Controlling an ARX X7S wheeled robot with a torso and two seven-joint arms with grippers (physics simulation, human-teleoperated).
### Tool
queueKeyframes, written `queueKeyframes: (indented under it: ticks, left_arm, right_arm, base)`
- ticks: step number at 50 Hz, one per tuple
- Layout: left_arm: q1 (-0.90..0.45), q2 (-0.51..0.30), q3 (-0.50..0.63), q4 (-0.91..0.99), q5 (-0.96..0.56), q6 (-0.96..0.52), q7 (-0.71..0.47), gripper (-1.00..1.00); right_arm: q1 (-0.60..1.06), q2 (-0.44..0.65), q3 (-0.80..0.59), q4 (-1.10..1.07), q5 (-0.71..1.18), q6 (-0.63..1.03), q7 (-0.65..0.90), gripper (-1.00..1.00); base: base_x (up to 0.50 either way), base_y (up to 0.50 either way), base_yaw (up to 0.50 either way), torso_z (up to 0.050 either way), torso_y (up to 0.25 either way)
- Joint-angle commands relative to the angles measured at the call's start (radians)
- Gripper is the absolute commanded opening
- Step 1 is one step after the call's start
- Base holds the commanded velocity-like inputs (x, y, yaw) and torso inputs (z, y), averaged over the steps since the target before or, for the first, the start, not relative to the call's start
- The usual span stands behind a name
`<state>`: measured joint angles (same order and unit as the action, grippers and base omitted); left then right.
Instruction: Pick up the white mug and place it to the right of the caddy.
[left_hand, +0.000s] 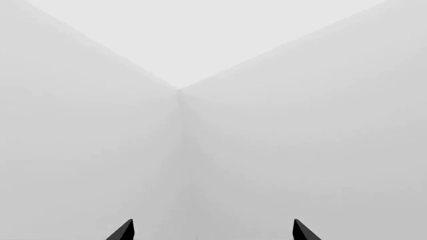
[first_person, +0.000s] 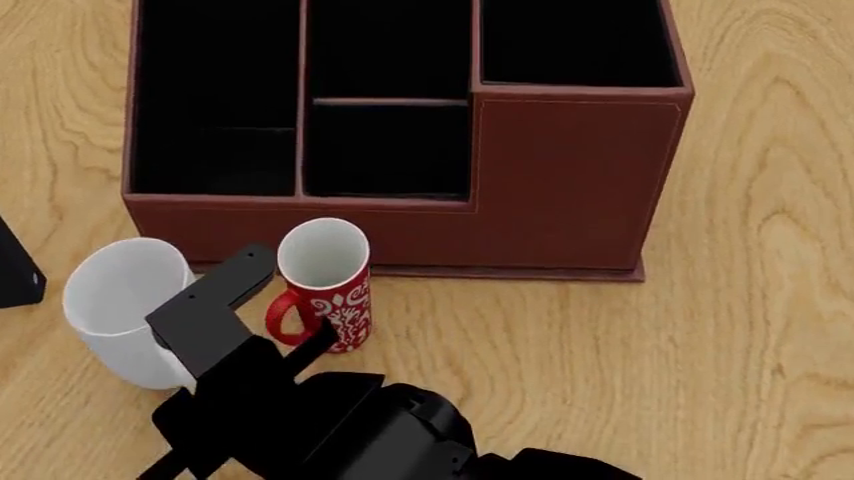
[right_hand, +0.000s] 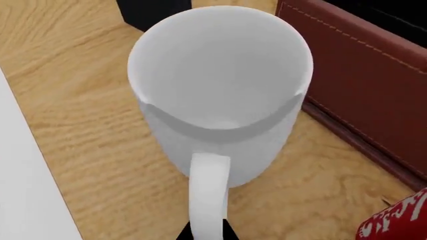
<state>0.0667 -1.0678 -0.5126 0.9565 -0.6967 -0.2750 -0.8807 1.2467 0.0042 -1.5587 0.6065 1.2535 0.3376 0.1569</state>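
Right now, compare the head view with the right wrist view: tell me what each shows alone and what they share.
Head view only: the caddy's black compartments, the whole red mug, and the right claw reaching beside the white mug. Right wrist view only: the white mug's handle, facing the camera, and its inside. Both: white mug, caddy wall, wooden table.
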Motion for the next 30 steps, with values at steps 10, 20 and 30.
queueKeyframes:
  ticks: [10, 20, 30]
  left_arm:
    - [0.01, 0.008, -0.011, 0.006, 0.006, 0.005, 0.005, 1.0]
    - [0.011, 0.007, -0.011, 0.015, 0.009, 0.005, -0.001, 1.0]
    - [0.027, 0.004, -0.049, 0.03, -0.006, -0.008, -0.004, 1.0]
  right_arm:
    - [0.012, -0.004, 0.003, -0.023, -0.006, -0.025, -0.011, -1.0]
    - [0.049, -0.004, 0.003, -0.081, 0.036, -0.042, 0.013, -1.0]
    - [0.091, -0.003, 0.016, -0.117, 0.075, -0.084, 0.034, -1.0]
  base:
    - [0.0, 0.0, 0.0, 0.0, 0.0]
    - [0.0, 0.0, 0.0, 0.0, 0.0]
    - [0.0, 0.0, 0.0, 0.0, 0.0]
